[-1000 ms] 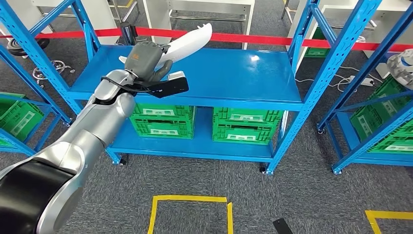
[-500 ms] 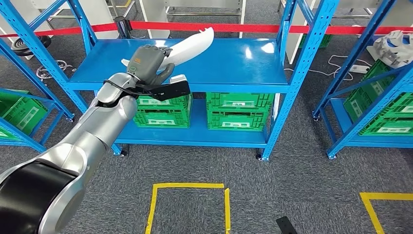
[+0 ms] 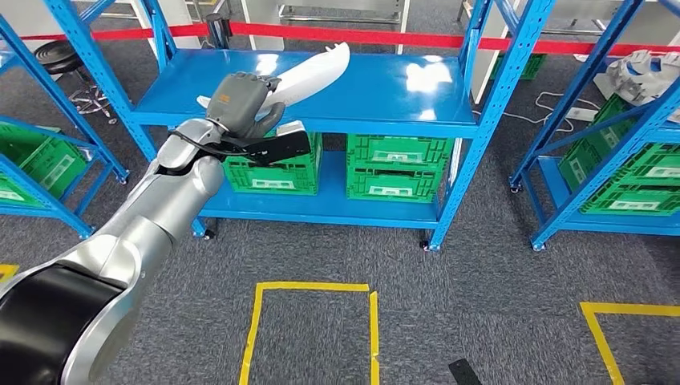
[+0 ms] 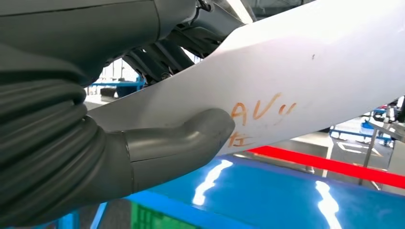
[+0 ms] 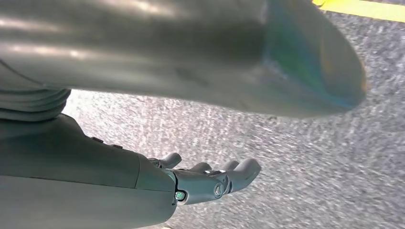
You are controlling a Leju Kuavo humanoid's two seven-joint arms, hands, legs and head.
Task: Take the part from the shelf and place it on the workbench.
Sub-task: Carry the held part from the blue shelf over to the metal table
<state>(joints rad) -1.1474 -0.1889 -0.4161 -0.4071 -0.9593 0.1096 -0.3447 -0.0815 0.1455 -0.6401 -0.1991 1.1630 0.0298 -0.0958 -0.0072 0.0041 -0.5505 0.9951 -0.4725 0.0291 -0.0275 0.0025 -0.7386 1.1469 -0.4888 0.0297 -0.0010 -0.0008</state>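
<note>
My left hand [image 3: 239, 103] grips a long white curved part [image 3: 309, 72], held in the air in front of the blue shelf [image 3: 385, 84], its tip pointing up and to the right. In the left wrist view the grey thumb [image 4: 176, 143] presses the white part [image 4: 305, 81], which carries orange handwriting. My right hand [image 5: 210, 181] hangs over the grey carpet with its fingers loosely extended and nothing in them.
Green crates [image 3: 397, 167] sit on the lower shelf level. More blue racks with green crates stand at left [image 3: 40, 160] and right [image 3: 625, 176]. A red barrier tape [image 3: 361, 36] runs behind. Yellow tape squares [image 3: 313, 286] mark the grey carpet.
The whole picture has shifted as the camera moved: the shelf sits farther off and more floor shows. My left hand keeps the same hold on the white part.
</note>
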